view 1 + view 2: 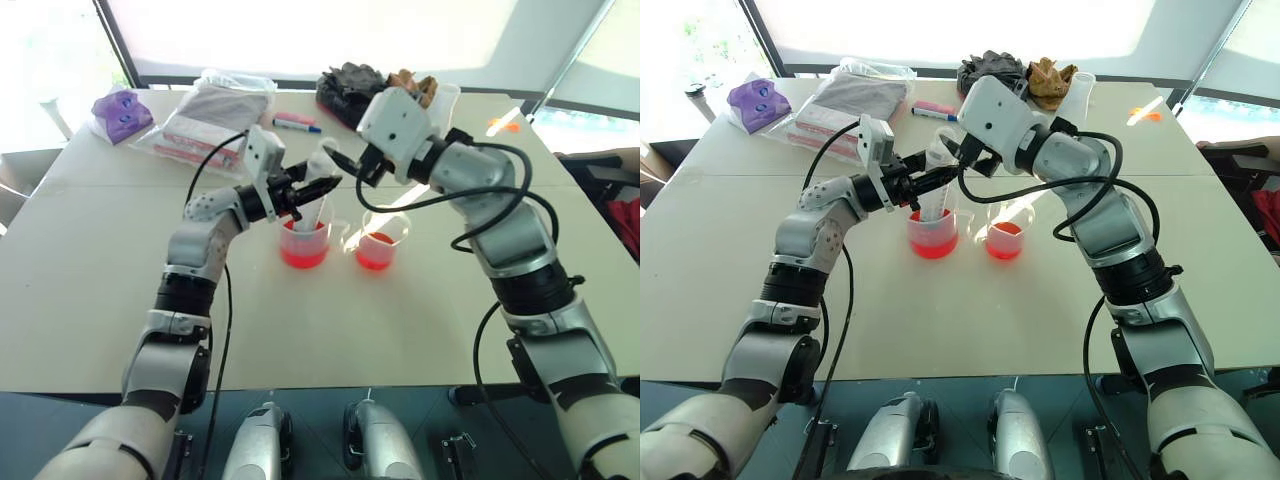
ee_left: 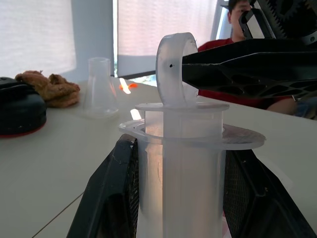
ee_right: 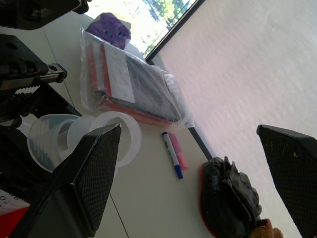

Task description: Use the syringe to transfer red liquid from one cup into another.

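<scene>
Holding the syringe (image 2: 183, 163) clamped between your left fingers (image 2: 111, 198), bring the wide-open right gripper (image 1: 335, 165) around its plunger (image 2: 173, 69); tip probably submerged.

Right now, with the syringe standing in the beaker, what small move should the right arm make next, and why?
Probably close the open right gripper on the plunger ring. The left gripper is shut on the syringe, holding it upright in the larger beaker of red liquid, and one right finger already lies beside the ring, so pulling up could draw liquid.
</scene>
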Controlling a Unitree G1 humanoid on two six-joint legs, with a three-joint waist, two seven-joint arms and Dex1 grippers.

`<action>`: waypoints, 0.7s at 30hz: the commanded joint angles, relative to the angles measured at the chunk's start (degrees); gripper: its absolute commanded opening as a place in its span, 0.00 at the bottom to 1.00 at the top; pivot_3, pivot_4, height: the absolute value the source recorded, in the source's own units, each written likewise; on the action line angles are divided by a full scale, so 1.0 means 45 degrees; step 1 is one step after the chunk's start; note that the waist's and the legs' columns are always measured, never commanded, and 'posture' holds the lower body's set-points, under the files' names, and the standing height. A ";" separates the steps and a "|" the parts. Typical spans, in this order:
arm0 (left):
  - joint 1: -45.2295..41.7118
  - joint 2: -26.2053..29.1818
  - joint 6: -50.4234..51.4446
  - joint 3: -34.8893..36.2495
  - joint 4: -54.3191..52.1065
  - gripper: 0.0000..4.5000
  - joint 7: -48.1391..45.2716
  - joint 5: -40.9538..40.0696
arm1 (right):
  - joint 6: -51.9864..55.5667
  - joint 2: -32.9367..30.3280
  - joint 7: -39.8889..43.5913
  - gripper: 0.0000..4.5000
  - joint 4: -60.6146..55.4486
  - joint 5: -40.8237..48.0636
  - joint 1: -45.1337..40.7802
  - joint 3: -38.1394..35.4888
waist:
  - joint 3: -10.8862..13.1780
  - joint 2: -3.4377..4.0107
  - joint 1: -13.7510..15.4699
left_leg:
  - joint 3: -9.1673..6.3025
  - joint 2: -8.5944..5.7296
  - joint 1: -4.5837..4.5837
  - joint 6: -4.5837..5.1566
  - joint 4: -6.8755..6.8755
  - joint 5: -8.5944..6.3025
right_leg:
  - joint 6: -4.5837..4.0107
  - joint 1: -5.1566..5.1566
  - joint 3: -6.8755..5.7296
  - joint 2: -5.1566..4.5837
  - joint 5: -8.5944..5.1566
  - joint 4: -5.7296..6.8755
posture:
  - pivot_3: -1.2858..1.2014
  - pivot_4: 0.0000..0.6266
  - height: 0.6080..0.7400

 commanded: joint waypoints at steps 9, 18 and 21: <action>0.0053 -0.0035 -0.0624 -0.0209 -0.0461 0.36 0.0081 0.0356 | 0.0059 0.1053 0.0129 0.39 0.0081 -0.1651 -0.0732 0.0620 | -0.0001 0.0001 -0.0032 | 0.0001 0.0006 0.0004 -0.0003 -0.0003 0.0002 | 0.0000 -0.0001 -0.0002 0.0003 0.0000 0.0006 | 0.52 0.24 1.00; 0.0276 -0.0043 -0.0318 -0.0250 -0.0678 0.36 0.0051 0.0291 | 0.0142 0.1037 0.0373 0.01 -0.0152 -0.1964 -0.0691 0.0293 | -0.0001 0.0001 -0.0023 | -0.0001 -0.0009 0.0001 -0.0015 -0.0002 0.0009 | 0.0000 0.0002 -0.0004 -0.0011 0.0000 0.0002 | 0.52 0.24 1.00; 0.0352 -0.0057 -0.0270 -0.0281 -0.0723 0.36 0.0054 0.0294 | 0.0061 0.0905 0.0160 0.01 0.0099 -0.2076 -0.0942 0.0022 | -0.0001 0.0001 -0.0025 | -0.0002 -0.0007 0.0002 -0.0015 -0.0003 0.0009 | 0.0000 0.0001 -0.0005 -0.0008 0.0000 0.0004 | 0.52 0.24 1.00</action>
